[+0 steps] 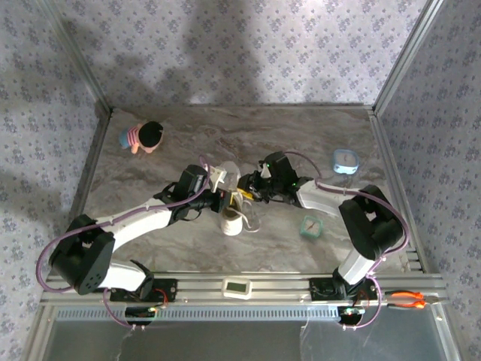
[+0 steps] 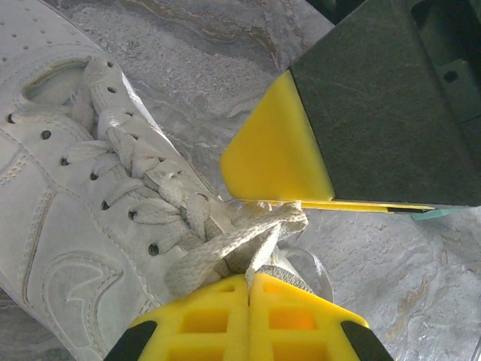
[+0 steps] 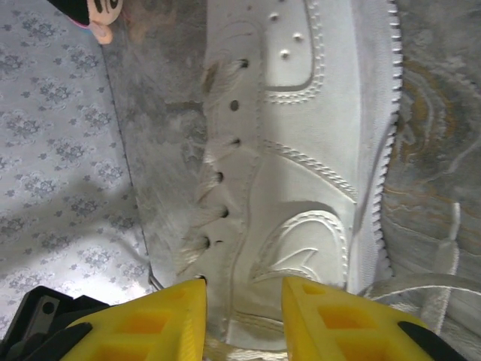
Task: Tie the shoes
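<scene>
Pinching lace (image 2: 225, 252), left tool (image 2: 249, 280), table (image 1: 301, 135) edges well apart

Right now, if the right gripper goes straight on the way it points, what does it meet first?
Probably the white sneaker, lying directly ahead of the right gripper; how near is unclear.

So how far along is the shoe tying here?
Done: the laces are threaded up the white sneaker. In hand: the left gripper is shut on a lace strand; the right gripper is open over the sneaker's side. Still to do: no bow shows, so the tying itself remains.
</scene>
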Robot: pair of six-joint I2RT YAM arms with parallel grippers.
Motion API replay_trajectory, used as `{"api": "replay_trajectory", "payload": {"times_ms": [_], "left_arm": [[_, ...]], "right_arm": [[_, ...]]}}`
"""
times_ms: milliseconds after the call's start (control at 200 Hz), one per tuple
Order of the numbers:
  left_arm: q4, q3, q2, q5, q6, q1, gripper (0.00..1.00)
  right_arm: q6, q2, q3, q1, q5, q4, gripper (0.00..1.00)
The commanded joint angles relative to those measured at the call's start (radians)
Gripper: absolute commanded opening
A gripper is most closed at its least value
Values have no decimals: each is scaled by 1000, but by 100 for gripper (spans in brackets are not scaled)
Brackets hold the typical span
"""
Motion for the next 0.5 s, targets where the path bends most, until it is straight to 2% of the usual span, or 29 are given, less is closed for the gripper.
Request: {"api": "replay_trajectory", "payload": {"times_ms": [0,160,230,350,495], "left_arm": [[42,5,21,-40,-7,-5,0],[30,10,17,-41,-1,-7,0],[16,10,7,-40,5,-6,1],[-9,8,-24,-43,22,-7,9],[-53,8,-85,-38,49,-7,31]], "right_arm": [[19,8,36,11,-12,14,25],[-39,-1,59,13,3,-29,0],[-92,-11,75,14,19,-72,0],[-198,-30,127,15,46,-164,0],[-311,-51,193,20,93,-271,0]]}}
